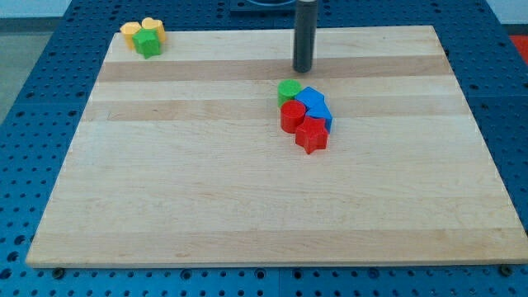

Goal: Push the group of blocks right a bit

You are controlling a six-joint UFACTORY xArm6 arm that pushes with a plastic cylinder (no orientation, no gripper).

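Note:
A tight group of blocks sits just right of the board's middle: a green round block (289, 90) at its upper left, a blue block (313, 101) at upper right with another blue piece (325, 119) in front of it, a red round block (292, 116) at left and a red star (312, 136) at the bottom. My tip (303, 70) stands just above the group toward the view's top, a short gap from the green and blue blocks, touching none of them.
A second cluster lies at the board's top left corner: an orange block (130, 31), a yellow heart-like block (153, 27) and a green star (148, 44). The wooden board (247, 198) lies on a blue perforated table.

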